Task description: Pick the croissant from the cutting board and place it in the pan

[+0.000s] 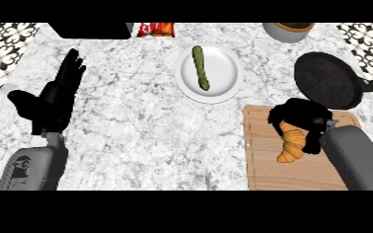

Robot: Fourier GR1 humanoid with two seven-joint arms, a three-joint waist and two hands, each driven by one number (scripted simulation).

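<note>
Curling over the upper end of the golden-brown crescent croissant [292, 146], the right robot hand [300, 119] has its black fingers closed round the pastry, which lies on the pale wooden cutting board [273, 170] at the lower right of the white-and-grey marbled tabletop [138, 133]. The lower end of the croissant shows free below the fingers, against the board's surface. The round black pan [328, 80] sits just beyond the board's far edge, its near rim overlapping that edge; a short stub of handle projects at its right side, close to the picture's right border. The left robot hand [55, 98] rests open at the left side, fingers straight and pointing away from the robot, holding nothing. Between the two hands a broad stretch of bare tabletop lies unobstructed. A round white plate [222, 86] carrying a long green pickle-like vegetable [200, 67] stands in the middle toward the far side, well apart from both board and pan. Along the far edge appear a black rectangular object [91, 30], a red-and-orange packet [157, 29] whose white lettering cannot be read, and a grey pot [286, 31] with a brown rim. Patterned black-and-white tiling [16, 42] shows at both far corners.
</note>
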